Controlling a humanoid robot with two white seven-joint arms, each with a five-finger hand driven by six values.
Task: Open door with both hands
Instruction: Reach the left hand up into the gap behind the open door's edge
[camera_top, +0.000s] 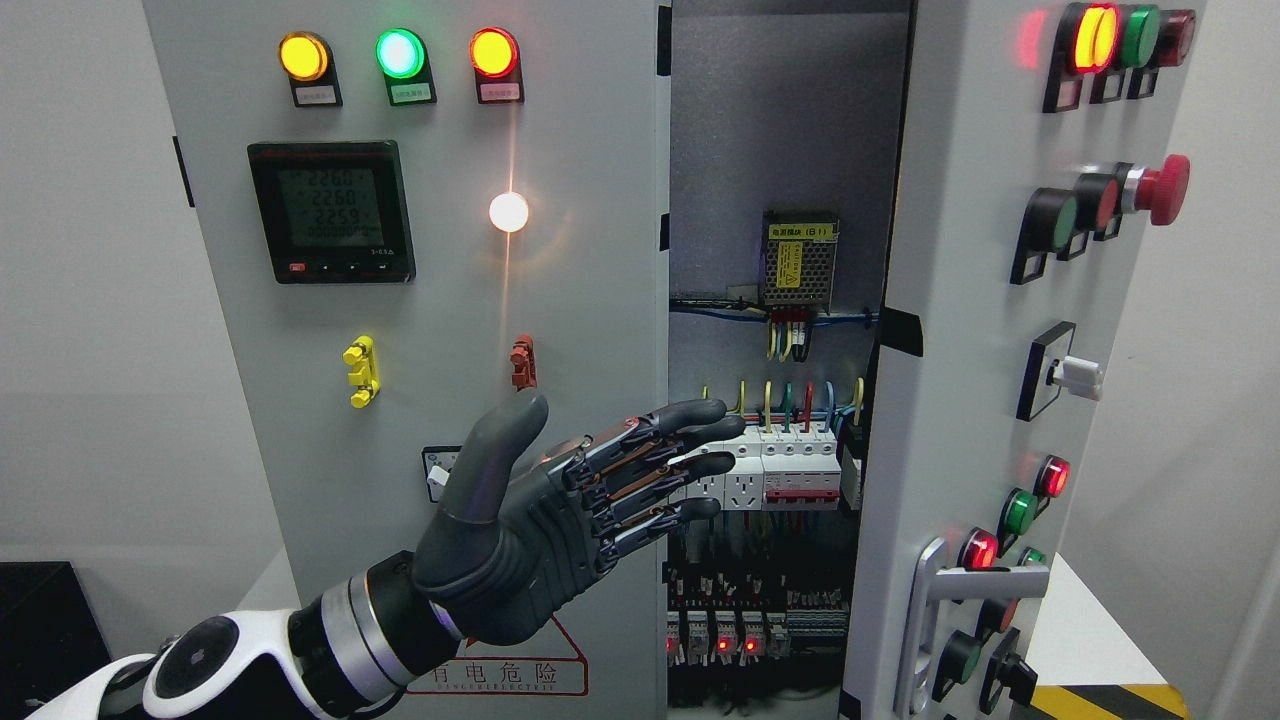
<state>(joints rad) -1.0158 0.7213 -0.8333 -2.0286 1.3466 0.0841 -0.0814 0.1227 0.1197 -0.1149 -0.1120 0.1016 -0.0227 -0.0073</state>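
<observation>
You have a tall, rigid sheet-metal right door (960, 330) already swung ajar at the picture's right — likely heavy on its hinges, best taken by its free edge or the silver handle (935, 600) — while your left hand (560, 510) hovers with fingers (690, 415) outstretched, seemingly holding nothing.

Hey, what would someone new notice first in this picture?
Probably the dark robotic left hand, fingers spread, reaching in from the lower left toward the cabinet's opening. Behind it, the right door stands swung open, exposing wiring and breakers, while three lit indicator lamps glow on the left door.
</observation>
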